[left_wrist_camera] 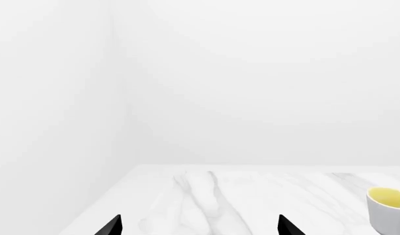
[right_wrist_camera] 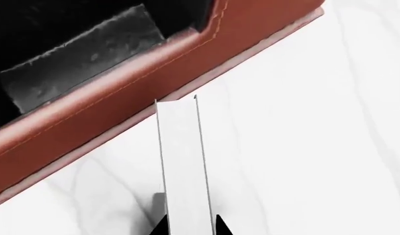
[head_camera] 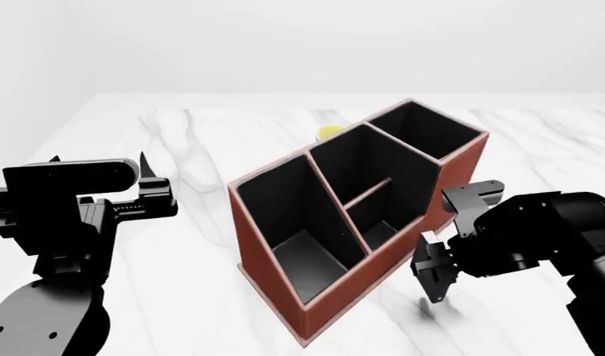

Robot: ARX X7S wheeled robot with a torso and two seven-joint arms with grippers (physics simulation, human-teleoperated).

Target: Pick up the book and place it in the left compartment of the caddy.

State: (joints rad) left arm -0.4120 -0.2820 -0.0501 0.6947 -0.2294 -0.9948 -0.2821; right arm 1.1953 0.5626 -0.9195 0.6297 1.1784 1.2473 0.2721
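The caddy stood on the bench, just left of the right end effector, which held the book; a cup lay behind.

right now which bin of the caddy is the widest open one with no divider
The long bin at the caddy's near end, closest to the robot. The middle section is split by a low divider, and the far end bin is smaller.

A white marble tabletop with faint grey veins meets plain white walls under soft, even light.
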